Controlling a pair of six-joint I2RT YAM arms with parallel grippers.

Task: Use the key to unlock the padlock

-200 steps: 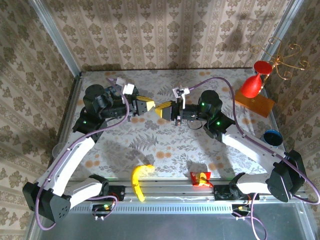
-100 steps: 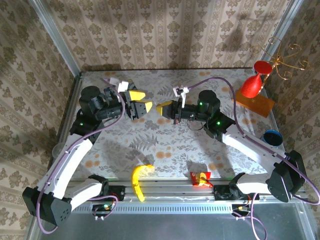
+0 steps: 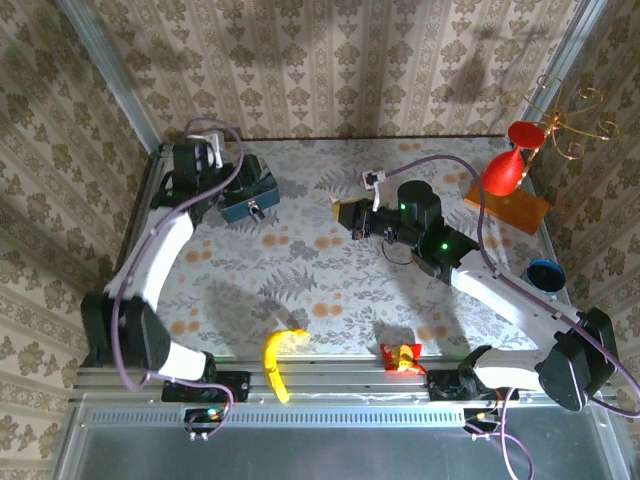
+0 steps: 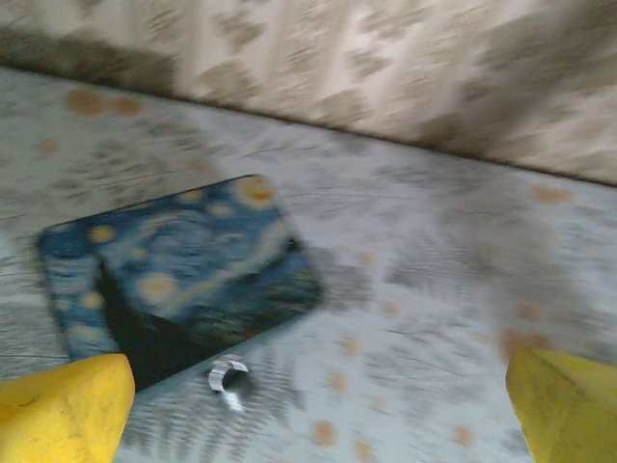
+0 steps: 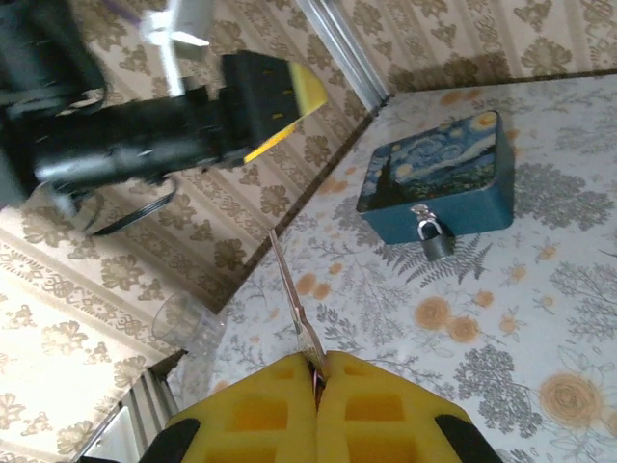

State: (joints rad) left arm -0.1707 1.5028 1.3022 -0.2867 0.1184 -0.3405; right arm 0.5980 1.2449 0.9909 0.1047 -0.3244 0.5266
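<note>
Find padlock (image 5: 436,236) hanging on front wall of blue starry tin box (image 5: 439,169) at far left of table (image 3: 330,270), with left claw (image 4: 318,405) spread wide near it and right claw (image 5: 316,386) pinching key (image 5: 292,299).

Down at the near edge lies a yellow banana (image 3: 278,361), curved, its tip over the metal rail. To its right, apart from it, sits a crumpled red snack packet (image 3: 401,357). The floral tablecloth (image 3: 330,285) covers the whole table. Far left, a blue tin box (image 3: 248,198) with a night-sky lid rests flat, lid up. Far right, a red goblet (image 3: 508,160) stands on a wooden board (image 3: 512,208), with a curly gold wire stand (image 3: 566,122) behind it. A blue round cup (image 3: 545,272) sits by the right edge. Patterned wallpaper (image 3: 350,60) runs all round.
</note>
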